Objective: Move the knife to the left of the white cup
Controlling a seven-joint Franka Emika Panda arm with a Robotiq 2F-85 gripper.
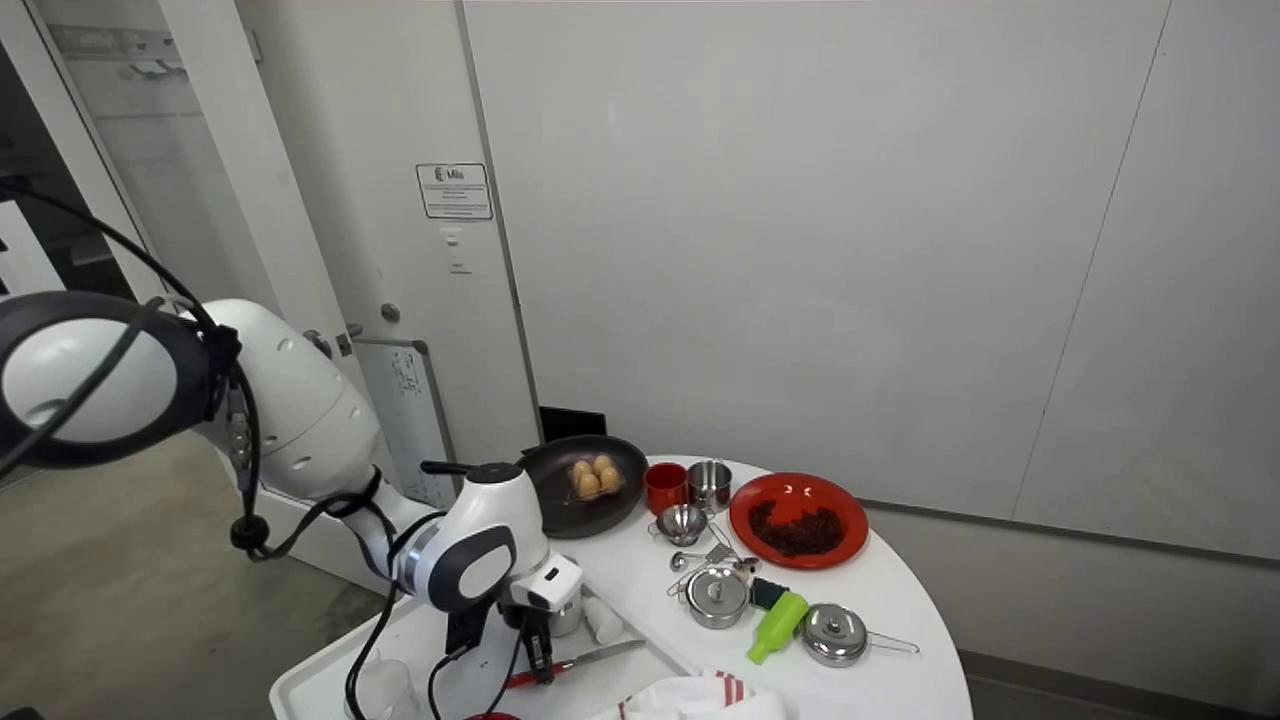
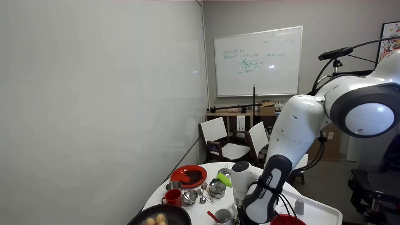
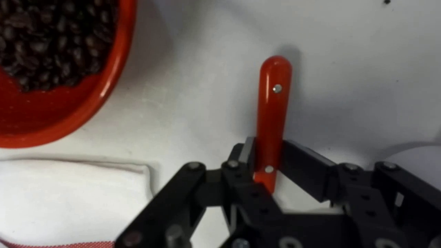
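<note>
1. Gripper [image 3: 268, 151]: clasping the knife [image 3: 271, 117] by its red handle, with a finger against either side.

2. Knife: between the fingers, over the tray [image 2: 322, 215]; whether it touches the tray cannot be told.

3. Long axis: in the wrist view, nearly top to bottom, across the fingers' closing direction. The handle's butt projects at the top; the bowl [image 3: 112, 75] and towel [image 3: 72, 199] lie to the left. In an exterior view the blade [image 1: 610, 652] extends from the gripper toward the right, its tip near the towel.

4. Pale cups: the near cup [image 1: 567, 615] stands just behind the gripper, beside the knife's line; the side cup [image 1: 395, 690] stands well apart, toward the handle's end; the far cup [image 2: 299, 206] stands beyond the bowl. Which of these is the white cup cannot be settled.

5. Governing relation (judgement): the grasp appears complete and placement remains. With the grip on the handle, the blade overhangs to one side, so any wrist rotation would swing the tip widely, toward the near cup or the towel. A slight lift before turning seems advisable, with the blade kept clear of both.
</note>
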